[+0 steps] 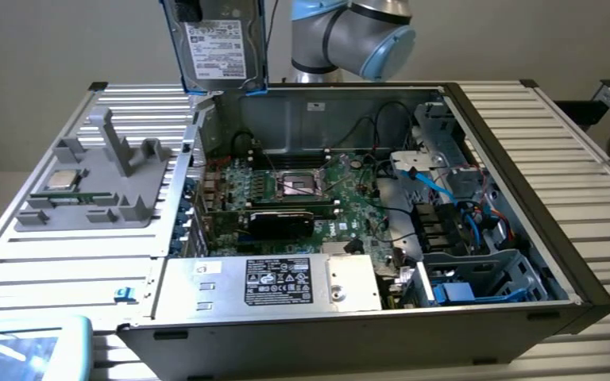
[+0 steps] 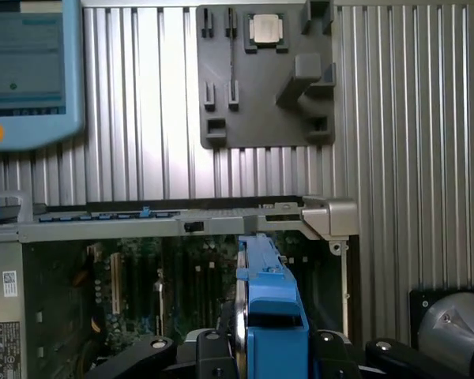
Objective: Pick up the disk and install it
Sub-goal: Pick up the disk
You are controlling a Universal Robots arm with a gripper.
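Exterior view, from its left: a grey plastic fixture (image 1: 104, 186) sits on the ribbed metal table (image 1: 51, 266) with a small square processor chip (image 1: 63, 179) lying in it, and the corner of a blue-framed screen (image 1: 25, 345) pokes in at the bottom. A little further right, the disk (image 1: 217, 48) hangs upright in the air with its white label facing us. It is well clear of the open computer case (image 1: 559, 262) and sits above the case's far corner on that side. On the wrist view the gripper (image 2: 272, 351) has its black fingers (image 2: 213, 351) partly closed, clamped on either side of the disk's blue carrier edge, so the pick-up looks done. Below lie the motherboard (image 1: 305, 190) and the silver power supply (image 1: 273, 282), and at the right the drive cage (image 1: 485, 274). The disk touches none of them, so I'd judge the installing as not yet done.
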